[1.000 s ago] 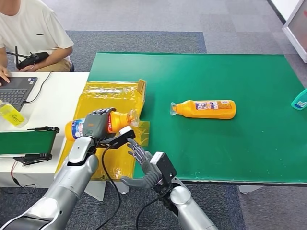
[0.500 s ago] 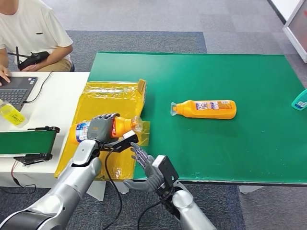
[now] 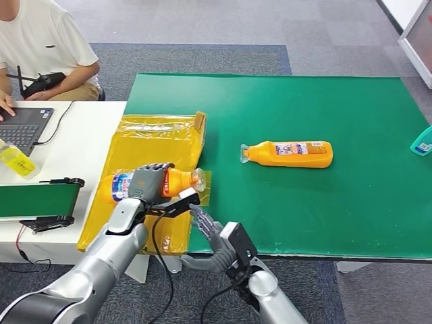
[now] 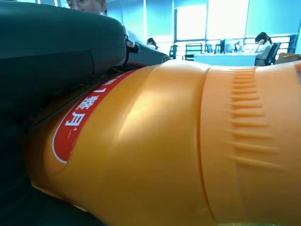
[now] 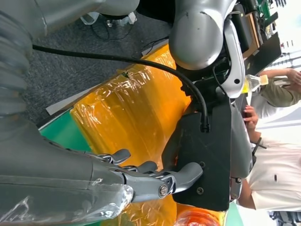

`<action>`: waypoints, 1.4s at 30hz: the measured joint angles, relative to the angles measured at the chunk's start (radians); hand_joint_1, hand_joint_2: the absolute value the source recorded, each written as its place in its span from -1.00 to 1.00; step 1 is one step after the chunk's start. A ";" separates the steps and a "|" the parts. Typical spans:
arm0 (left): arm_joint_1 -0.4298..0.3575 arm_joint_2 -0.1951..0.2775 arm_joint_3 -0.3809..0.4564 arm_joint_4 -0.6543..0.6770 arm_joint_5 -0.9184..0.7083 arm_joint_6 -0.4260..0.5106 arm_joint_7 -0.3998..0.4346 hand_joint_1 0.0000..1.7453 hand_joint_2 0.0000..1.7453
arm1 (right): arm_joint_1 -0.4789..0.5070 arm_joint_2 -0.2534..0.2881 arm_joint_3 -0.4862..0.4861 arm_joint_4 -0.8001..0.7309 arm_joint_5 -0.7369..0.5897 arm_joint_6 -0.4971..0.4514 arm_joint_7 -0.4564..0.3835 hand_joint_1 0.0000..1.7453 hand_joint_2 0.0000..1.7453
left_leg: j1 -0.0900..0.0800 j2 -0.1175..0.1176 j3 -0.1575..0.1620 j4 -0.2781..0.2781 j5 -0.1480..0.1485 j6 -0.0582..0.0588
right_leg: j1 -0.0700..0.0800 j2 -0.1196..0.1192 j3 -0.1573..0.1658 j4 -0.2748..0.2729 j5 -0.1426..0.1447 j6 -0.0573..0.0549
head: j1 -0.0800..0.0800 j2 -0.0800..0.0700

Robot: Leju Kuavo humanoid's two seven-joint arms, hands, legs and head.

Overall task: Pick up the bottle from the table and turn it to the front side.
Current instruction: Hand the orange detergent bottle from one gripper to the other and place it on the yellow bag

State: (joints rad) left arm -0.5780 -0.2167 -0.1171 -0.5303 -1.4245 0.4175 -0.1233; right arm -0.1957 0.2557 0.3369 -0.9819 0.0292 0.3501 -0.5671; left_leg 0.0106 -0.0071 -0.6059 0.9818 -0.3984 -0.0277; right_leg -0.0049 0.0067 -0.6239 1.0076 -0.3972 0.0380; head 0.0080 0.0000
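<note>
My left hand (image 3: 146, 183) hides the middle of the orange plastic bottle with blue and red labels (image 3: 175, 180); its fingers (image 3: 152, 170) grip it on its side above the cardboard box covered in shiny yellow tape at the near left corner of the green tabletop (image 3: 316, 108). The red label has white characters I cannot read. My right hand (image 3: 211, 236) is beside it, fingers (image 5: 156, 181) spread and holding nothing. A second orange bottle (image 3: 287, 154) lies on its side mid-tabletop.
</note>
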 joint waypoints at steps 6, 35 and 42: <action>-0.005 -0.006 -0.016 0.026 -0.043 -0.009 0.025 1.00 1.00 | 0.014 -0.001 -0.011 0.000 -0.001 0.002 -0.001 -1.00 1.00 | 0.000 0.000 0.000 0.000 0.000 0.000 | 0.000 0.000 0.000 0.000 0.000 0.000 | 0.000 0.000; -0.081 0.038 -0.388 0.119 -0.110 -0.073 0.248 -1.00 1.00 | 0.044 -0.016 -0.036 0.023 0.002 0.003 0.018 -1.00 1.00 | 0.000 -0.008 -0.007 0.000 0.002 0.002 | 0.000 -0.009 -0.001 0.000 0.000 0.001 | 0.000 0.000; -0.082 0.042 -0.391 0.120 -0.109 -0.065 0.238 -1.00 1.00 | 0.046 -0.016 -0.035 0.023 0.002 0.002 0.022 -1.00 1.00 | 0.000 -0.009 -0.007 0.000 0.002 0.003 | 0.000 -0.011 -0.001 0.000 0.000 0.001 | 0.000 0.000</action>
State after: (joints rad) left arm -0.6595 -0.1742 -0.5077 -0.4107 -1.5333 0.3522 0.1146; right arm -0.1493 0.2392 0.3018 -0.9591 0.0312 0.3522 -0.5446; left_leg 0.0106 -0.0162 -0.6126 0.9817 -0.3962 -0.0252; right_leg -0.0048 -0.0039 -0.6246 1.0079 -0.3971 0.0388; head 0.0078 0.0000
